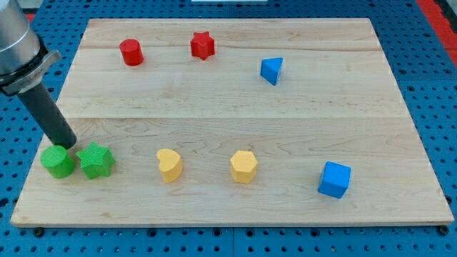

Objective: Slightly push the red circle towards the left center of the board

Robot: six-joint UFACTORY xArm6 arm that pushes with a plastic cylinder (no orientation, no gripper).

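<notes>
sitting near the board's bottom-left corner, my tip (65, 145) is just a bare dark rod with nothing to open or close, just behind the green round block (57, 162), with the green star block (96, 160) just beside it. the red round block (131, 52) is well apart, up by the wooden board's (235, 114) top-left corner, with the red star block (203, 45) near it along the top edge.

The wooden tabletop (235, 107) carries eight blocks — red circle (131, 53), red star (203, 45) and blue triangle (271, 70) near the view's top; green circle (57, 163), green star (96, 160), yellow heart (169, 165), yellow hexagon (243, 166) and blue cube (334, 179) along the bottom.
</notes>
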